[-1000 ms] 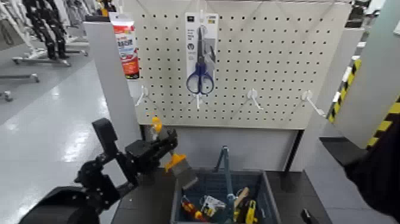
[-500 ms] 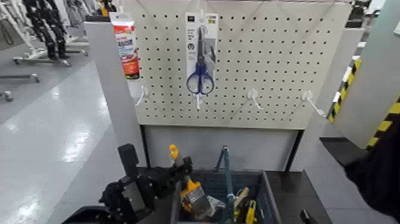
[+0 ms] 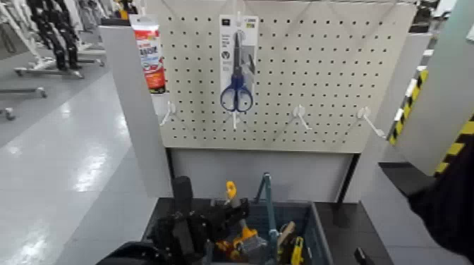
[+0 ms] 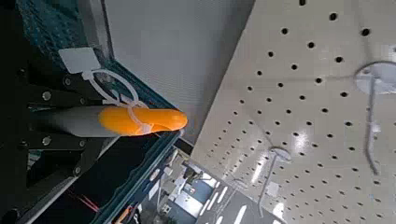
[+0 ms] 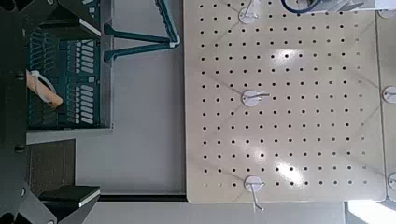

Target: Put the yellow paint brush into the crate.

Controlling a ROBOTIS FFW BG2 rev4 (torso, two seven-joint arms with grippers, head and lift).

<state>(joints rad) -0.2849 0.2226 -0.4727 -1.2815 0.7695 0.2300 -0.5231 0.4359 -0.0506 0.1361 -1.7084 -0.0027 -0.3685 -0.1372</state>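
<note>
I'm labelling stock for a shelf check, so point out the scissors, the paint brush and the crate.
Scissors [image 3: 237, 100]: head view, on the blue handles.
Paint brush [image 4: 129, 120]: left wrist view, on the orange end of its handle.
Crate [image 3: 321, 236]: head view, on its right-hand rim.

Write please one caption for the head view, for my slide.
Left pincer grips the yellow paint brush over the crate, below hanging scissors.

The floor [image 3: 77, 155] looks smooth and glossy; the crate [image 3: 321, 236] is plastic, the perforated board [image 3: 282, 77] smooth.
</note>
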